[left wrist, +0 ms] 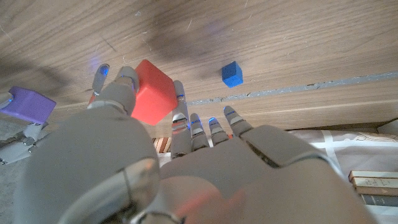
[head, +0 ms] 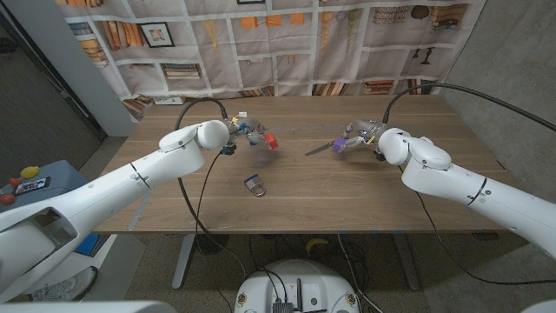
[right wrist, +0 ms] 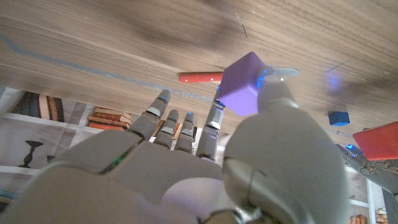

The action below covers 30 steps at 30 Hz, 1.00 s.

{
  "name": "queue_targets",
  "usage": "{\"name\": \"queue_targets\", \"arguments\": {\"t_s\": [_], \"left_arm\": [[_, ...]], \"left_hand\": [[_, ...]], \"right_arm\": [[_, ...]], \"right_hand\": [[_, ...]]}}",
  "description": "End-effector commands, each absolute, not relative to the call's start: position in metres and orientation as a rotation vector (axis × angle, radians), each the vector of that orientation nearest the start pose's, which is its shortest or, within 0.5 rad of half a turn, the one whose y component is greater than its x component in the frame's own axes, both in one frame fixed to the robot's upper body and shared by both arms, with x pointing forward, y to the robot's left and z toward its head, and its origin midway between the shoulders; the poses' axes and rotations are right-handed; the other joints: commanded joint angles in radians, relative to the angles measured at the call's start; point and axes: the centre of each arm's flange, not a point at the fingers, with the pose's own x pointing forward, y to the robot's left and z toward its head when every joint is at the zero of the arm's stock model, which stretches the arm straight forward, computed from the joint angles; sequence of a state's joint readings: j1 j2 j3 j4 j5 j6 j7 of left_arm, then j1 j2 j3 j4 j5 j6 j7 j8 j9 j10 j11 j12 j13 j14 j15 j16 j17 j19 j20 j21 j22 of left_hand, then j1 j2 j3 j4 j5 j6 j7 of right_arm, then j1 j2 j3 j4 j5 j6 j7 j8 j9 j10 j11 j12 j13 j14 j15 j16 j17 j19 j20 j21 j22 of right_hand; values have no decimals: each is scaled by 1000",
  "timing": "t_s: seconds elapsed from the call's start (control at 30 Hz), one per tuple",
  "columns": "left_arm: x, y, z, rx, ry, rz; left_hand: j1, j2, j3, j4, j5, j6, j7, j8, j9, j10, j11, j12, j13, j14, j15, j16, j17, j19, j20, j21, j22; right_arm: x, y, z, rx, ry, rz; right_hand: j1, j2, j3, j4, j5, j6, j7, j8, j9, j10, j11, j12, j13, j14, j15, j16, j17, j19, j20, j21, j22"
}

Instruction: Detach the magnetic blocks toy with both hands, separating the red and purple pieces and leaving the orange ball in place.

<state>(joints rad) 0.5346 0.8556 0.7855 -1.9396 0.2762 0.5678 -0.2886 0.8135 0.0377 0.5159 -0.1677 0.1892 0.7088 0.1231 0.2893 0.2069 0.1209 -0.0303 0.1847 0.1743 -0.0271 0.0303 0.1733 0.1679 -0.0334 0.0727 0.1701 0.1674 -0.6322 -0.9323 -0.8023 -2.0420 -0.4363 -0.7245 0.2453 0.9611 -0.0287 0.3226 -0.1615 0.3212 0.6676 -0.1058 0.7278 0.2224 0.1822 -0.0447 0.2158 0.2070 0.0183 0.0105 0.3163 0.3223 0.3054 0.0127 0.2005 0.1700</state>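
Head view: the red block (head: 270, 140) is held at the fingertips of the left hand (head: 246, 132), the purple block (head: 338, 144) at those of the right hand (head: 363, 134) — well apart, above the table (head: 347, 196). No orange ball can be made out.

Left wrist view: the red block (left wrist: 151, 93) is pinched between thumb and finger; a blue cube (left wrist: 231, 73) lies beyond the fingertips.

Right wrist view: the purple block (right wrist: 244, 83) is clamped likewise. Both grips are shallow — a block could be dropped if the fingers slacken, or the pieces re-joined by their magnets if brought near.

Purple block (right wrist: 244, 83) pinched in right hand (right wrist: 205, 168) — table below
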Motion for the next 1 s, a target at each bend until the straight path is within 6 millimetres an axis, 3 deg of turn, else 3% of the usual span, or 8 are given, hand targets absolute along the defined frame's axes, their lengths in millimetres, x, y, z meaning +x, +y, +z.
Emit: {"name": "queue_targets", "arguments": {"t_s": [0.03, 1.0], "left_arm": [[591, 178, 50, 1422, -321, -164], [598, 166, 28, 1504, -256, -126]], "left_hand": [[0, 7, -7, -4, 3, 126, -129, -1, 4, -4, 0, 2, 3, -18, 6, -3, 1, -22, 1, -2, 2], [-19, 10, -30, 2, 3, 130, -137, -17, 3, -35, 9, 2, 2, -58, 25, 1, 2, -74, 4, 9, 2]], "right_arm": [[576, -211, 18, -1520, -233, -7], [575, -210, 4, -1548, -208, -18]], "right_hand": [[96, 92, -2, -2, 2, 110, -111, 91, 10, 8, -1, 0, 1, 13, -3, 1, 3, 3, -3, -3, 1], [103, 92, -9, -4, -3, 106, -111, 104, 25, 11, -2, -1, 2, 23, -7, 4, 3, 8, -5, -3, 1]]}}
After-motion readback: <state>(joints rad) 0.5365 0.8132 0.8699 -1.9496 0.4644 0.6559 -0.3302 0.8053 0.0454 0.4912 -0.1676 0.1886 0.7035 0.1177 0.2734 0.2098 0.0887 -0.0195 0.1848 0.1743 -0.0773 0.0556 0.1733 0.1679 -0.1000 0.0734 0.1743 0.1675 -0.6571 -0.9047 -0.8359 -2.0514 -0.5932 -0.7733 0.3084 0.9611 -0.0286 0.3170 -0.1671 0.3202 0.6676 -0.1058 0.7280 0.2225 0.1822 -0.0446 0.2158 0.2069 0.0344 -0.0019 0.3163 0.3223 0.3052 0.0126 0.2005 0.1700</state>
